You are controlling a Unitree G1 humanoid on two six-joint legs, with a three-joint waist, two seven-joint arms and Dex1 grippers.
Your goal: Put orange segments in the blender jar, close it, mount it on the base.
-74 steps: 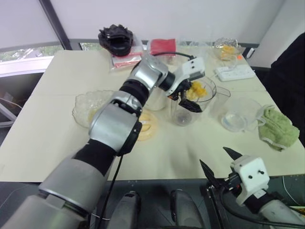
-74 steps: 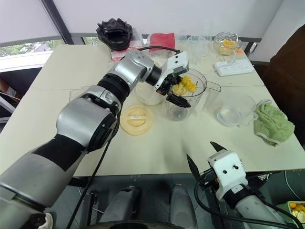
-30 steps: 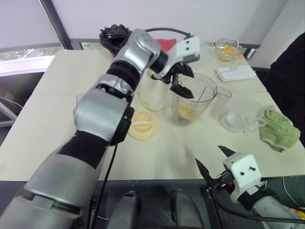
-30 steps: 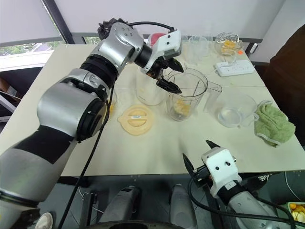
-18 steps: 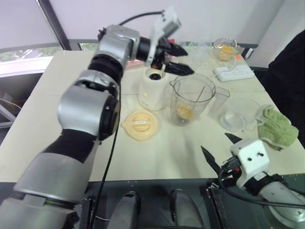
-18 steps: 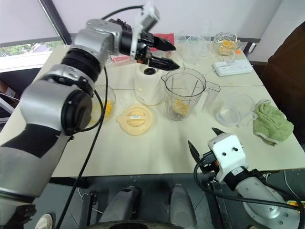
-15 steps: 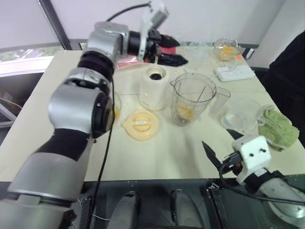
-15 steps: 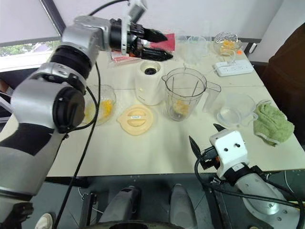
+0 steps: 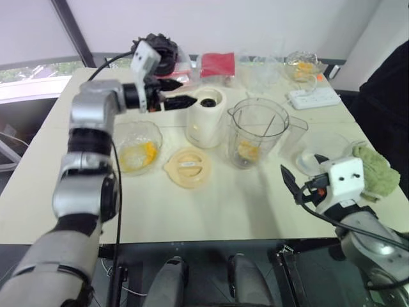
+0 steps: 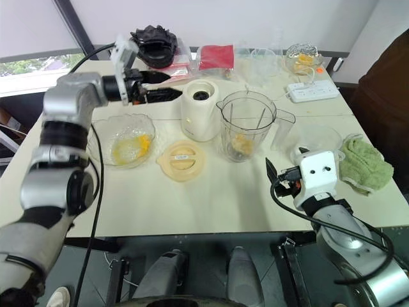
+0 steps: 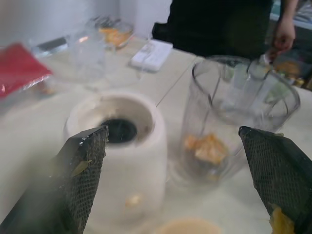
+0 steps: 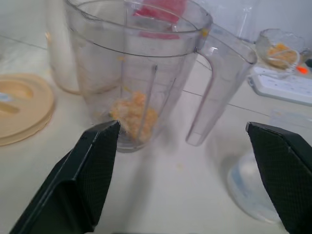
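Note:
The clear blender jar (image 9: 259, 128) stands upright mid-table with orange segments (image 9: 248, 150) at its bottom and no lid on. Its yellow lid (image 9: 188, 167) lies flat in front of the white blender base (image 9: 206, 118), which stands just left of the jar. More orange segments lie in a glass bowl (image 9: 135, 147) on the left. My left gripper (image 9: 177, 94) hovers open and empty behind that bowl, its tips pointing at the base. My right gripper (image 9: 300, 185) is open and empty near the table's front right, facing the jar (image 12: 141, 58).
A clear dish (image 9: 323, 153) and a green cloth (image 9: 374, 169) lie at the right. A power strip (image 9: 314, 97), a foil-covered bowl (image 9: 303, 64), clear cups (image 9: 259, 67), a red packet (image 9: 214, 64) and a black object (image 9: 156, 51) line the back. A person in dark clothes (image 9: 390, 96) stands at the right.
My left gripper dropped its orange pieces into the jar, then swung up and left, past the base to behind the glass bowl. My right gripper rose and moved closer to the jar.

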